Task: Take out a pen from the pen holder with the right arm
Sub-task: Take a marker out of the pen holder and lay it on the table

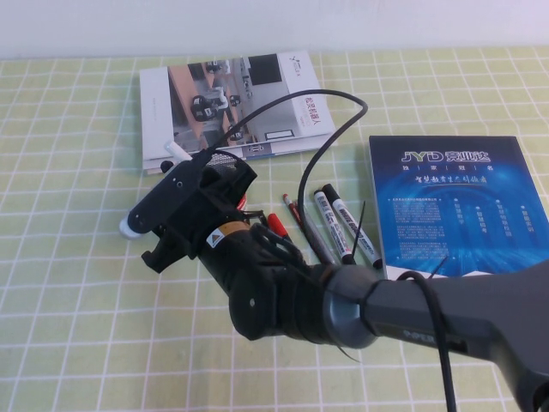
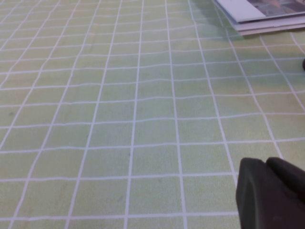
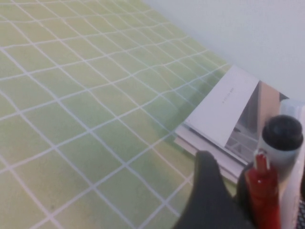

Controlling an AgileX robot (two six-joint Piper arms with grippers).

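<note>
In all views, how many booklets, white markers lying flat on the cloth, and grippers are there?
Booklets: 2 (white booklet, blue booklet)
White markers lying flat: 2
Grippers: 2 (right gripper near the white booklet; left gripper over bare cloth)
Total: 6

The tabletop (image 1: 69,326) is pale green, crossed by a white grid. At the upper left of the high view lies a white booklet (image 1: 159,103) with a grey-brown photo cover. At the right lies a dark blue booklet (image 1: 459,206) with pale lettering. Two markers (image 1: 333,225) at centre are white with black caps. The right hand (image 1: 163,253), left of centre, is black, and a red pen (image 3: 261,191) shows beside it. The left hand (image 2: 269,193), over the green checks, is black.
</note>
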